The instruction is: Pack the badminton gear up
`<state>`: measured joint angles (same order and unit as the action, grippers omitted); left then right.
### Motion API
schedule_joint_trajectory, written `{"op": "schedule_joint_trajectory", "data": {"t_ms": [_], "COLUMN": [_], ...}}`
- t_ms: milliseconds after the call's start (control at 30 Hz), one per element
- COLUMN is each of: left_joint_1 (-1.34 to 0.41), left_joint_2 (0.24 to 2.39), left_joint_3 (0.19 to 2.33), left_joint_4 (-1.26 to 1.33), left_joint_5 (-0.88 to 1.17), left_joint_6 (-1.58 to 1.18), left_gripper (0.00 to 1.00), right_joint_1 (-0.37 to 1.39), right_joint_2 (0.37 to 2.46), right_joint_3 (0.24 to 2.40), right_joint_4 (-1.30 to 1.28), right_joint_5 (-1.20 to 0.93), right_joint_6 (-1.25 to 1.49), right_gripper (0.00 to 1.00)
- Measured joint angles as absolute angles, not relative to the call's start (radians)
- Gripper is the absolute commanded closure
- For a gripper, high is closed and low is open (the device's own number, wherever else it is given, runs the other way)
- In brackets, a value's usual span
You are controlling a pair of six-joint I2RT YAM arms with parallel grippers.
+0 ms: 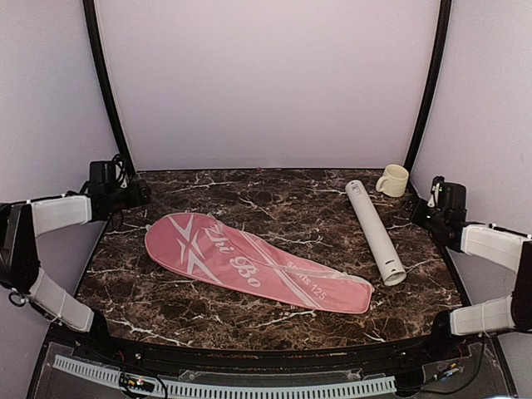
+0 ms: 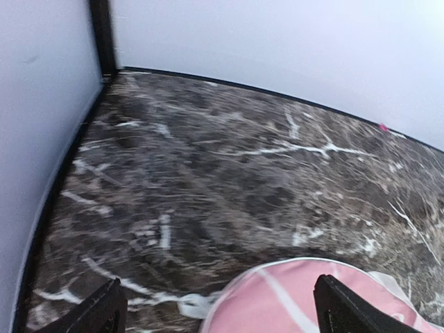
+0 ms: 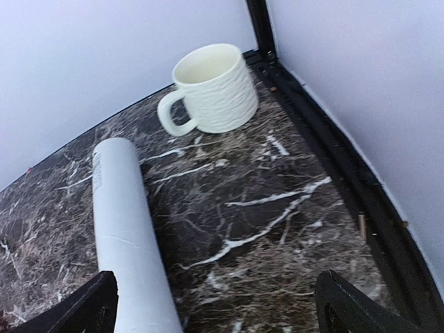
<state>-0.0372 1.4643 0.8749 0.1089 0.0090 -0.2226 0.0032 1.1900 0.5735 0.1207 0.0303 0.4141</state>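
The pink lettered racquet cover point(image 1: 249, 262) lies flat and slanted across the middle of the marble table point(image 1: 274, 195). Its rounded end point(image 2: 298, 298) shows in the left wrist view, just below my left gripper point(image 2: 222, 316), which stands open and apart from it at the table's left edge point(image 1: 140, 196). The white tube point(image 1: 372, 229) lies on its side to the right, its open end toward the front. In the right wrist view the tube point(image 3: 125, 229) runs past the left finger of my right gripper point(image 3: 218, 305), which is open and holds nothing, at the right edge point(image 1: 421, 213).
A cream mug point(image 1: 393, 180) stands upright at the back right corner, just beyond the tube's far end point(image 3: 211, 87). White walls and black frame posts point(image 1: 104, 91) close in the table's back and sides. A raised black rim point(image 3: 361, 201) runs along the right edge.
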Motion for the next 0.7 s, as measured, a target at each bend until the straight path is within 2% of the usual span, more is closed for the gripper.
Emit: {"op": "schedule_joint_trajectory", "data": {"t_ms": [100,233,333,433,700], "left_joint_1": [0.022,0.013,0.01,0.01,0.01], "left_joint_2": [1.321,1.137,1.084,1.119,1.388], "left_joint_3": [0.735,0.498,0.357,0.278,0.273], "left_joint_4": [0.199,0.381,0.507,0.597,0.911], "left_joint_5": [-0.096,-0.198,-0.247,-0.291,-0.3], "left_joint_6": [-0.222,-0.197,-0.183,-0.167,-0.068], "left_gripper": [0.01,0.01,0.01,0.01,0.01], "right_joint_1": [-0.062,-0.094,-0.097,-0.099,-0.099], "right_joint_2": [1.097,0.978,0.97,1.022,1.258], "right_joint_3": [0.483,0.35,0.276,0.211,0.165], "right_joint_4": [0.186,0.313,0.425,0.559,0.863], "right_joint_5": [0.051,0.106,0.14,0.167,0.192], "right_joint_6": [0.381,0.34,0.318,0.297,0.243], "right_gripper": [0.0,0.0,0.0,0.0,0.0]}}
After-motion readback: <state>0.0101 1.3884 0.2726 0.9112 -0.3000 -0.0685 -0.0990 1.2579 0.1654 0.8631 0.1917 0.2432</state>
